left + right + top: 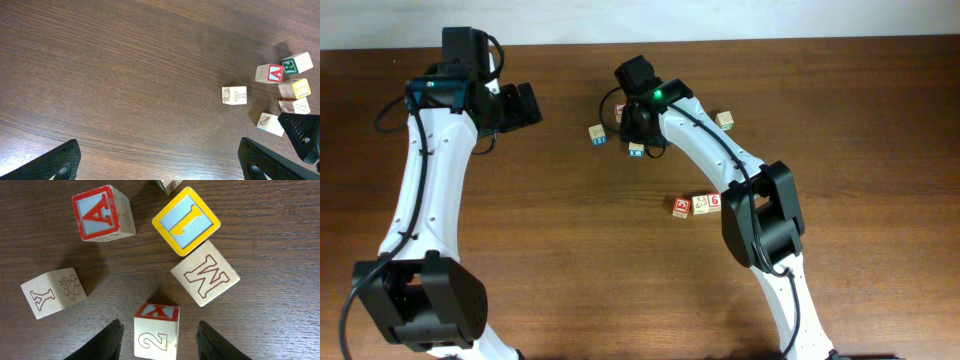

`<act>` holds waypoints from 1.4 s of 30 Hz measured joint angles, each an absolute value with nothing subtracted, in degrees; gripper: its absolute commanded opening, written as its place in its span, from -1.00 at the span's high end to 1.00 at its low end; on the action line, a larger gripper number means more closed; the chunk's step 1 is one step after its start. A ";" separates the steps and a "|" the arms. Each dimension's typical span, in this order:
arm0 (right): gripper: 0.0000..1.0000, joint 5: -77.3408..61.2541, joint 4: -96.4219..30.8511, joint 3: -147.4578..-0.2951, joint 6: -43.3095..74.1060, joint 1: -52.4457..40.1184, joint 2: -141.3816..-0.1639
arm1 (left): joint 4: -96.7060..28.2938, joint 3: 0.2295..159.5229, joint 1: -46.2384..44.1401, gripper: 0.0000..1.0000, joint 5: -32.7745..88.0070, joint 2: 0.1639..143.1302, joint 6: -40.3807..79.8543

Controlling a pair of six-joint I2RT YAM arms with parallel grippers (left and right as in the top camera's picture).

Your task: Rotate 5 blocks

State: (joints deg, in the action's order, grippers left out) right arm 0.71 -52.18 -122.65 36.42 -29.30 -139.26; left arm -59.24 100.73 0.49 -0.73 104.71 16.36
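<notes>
Pale blocks [597, 134] scattered; two apparently touching.

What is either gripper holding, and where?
Nothing. The right gripper straddles the pale-wood cube with a red 2, gaps on both sides; the left gripper is open, empty.

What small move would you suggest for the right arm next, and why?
Probably close the right fingers on the "2" block so it can be turned. In the right wrist view they stand on either side of it, with a small gap on each side, so they look lined up but are not yet gripping.
</notes>
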 measured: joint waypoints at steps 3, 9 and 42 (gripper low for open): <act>0.11 0.91 -51.72 -122.65 36.47 -29.36 -139.50 | -59.24 100.73 0.49 -0.98 -0.71 104.71 16.36; 0.11 1.10 -51.05 -122.65 36.84 -30.04 -141.67 | -59.24 100.73 0.49 -0.98 -0.71 104.71 16.36; 0.42 -2.26 -80.82 -121.49 30.11 -31.11 -139.57 | -59.24 100.73 0.49 -0.98 -0.71 104.71 16.36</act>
State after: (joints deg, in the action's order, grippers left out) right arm -2.26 -80.82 -121.49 30.11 -31.11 -139.57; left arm -59.24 100.73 0.49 -0.71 104.71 16.36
